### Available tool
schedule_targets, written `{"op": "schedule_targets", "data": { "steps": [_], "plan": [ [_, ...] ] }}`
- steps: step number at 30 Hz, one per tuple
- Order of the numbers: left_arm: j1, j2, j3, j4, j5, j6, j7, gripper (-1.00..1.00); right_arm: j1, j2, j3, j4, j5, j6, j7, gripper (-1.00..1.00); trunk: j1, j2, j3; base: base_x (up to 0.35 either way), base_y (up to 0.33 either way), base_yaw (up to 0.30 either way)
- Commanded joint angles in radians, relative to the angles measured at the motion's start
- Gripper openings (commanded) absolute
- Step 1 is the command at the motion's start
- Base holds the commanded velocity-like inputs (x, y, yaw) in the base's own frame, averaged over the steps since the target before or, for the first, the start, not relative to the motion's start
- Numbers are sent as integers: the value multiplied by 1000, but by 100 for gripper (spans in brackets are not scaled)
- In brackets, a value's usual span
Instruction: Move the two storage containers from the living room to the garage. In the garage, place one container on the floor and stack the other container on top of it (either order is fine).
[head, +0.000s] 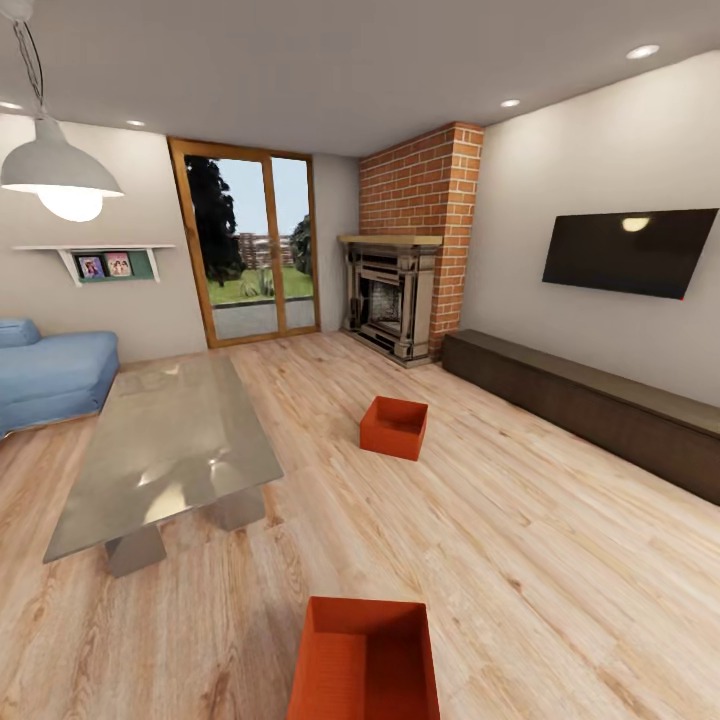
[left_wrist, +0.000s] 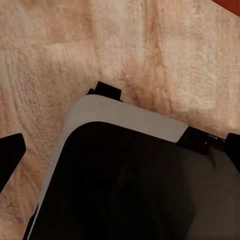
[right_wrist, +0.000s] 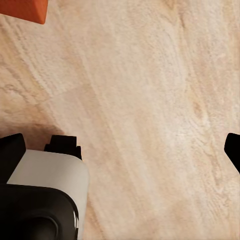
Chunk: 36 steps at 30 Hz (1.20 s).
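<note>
Nearest the head camera, one storage container (head: 366, 660) is seen at the lower edge of the view, open side up, resting on the light wood-plank floor (head: 560, 560) of the living room.

Jaws: in the left wrist view, dark fingertips (left_wrist: 10, 152) are seen at both side edges, well apart, with nothing between them but floor and the robot's own white-and-black body (left_wrist: 125, 175) below. In the right wrist view, fingertips (right_wrist: 11, 150) likewise stand wide apart over bare planks; an orange-red corner (right_wrist: 22, 9) of a container is caught at the frame's edge. Neither pair of jaws is holding anything.

The second storage container (head: 394, 426) is found farther out on the floor, between the glass table (head: 170, 450) and the long low dark cabinet (head: 590, 405), well apart from both.

Handling, as judged: the boxes appear rigid, thin-walled, empty and so probably light. The smooth walls may be slippery. Hold is best taken over the top rim of a wall, or on two opposite walls with both arms.

Room for moving: open planking is noted all round both containers. The table edge lies to the left, the cabinet along the right wall, the brick fireplace (head: 415, 250) and glass doors (head: 250, 245) beyond. Neither box has yet been lifted; the garage is not in sight.
</note>
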Motion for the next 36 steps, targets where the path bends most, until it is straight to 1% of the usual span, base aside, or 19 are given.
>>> {"op": "schedule_targets", "data": {
  "steps": [1, 11, 18, 26, 36],
  "plan": [
    [0, 0, 2, -3, 4, 7, 2, 100, -1, 1, 8, 3, -9, -6, 0, 100, 0, -1, -1, 0, 0, -29],
    [0, 0, 2, -3, 4, 7, 2, 100, -1, 2, 7, 3, -10, -6, 1, 100, 0, -1, -1, 0, 0, -148],
    [0, 0, 2, -3, 5, 7, 2, 100, -1, 2, 8, 3, -8, -6, 1, 100, 0, -1, -1, 9, 5, -15],
    [0, 0, 2, -3, 4, 7, 3, 100, -1, 2, 8, 3, -8, -6, 1, 100, 0, -1, -1, 85, 86, -2],
    [0, 0, 3, -2, 4, 7, 3, 100, -1, 1, 8, 3, -8, -6, 1, 100, 0, -1, -1, 9, 9, 0]
  ]
}}
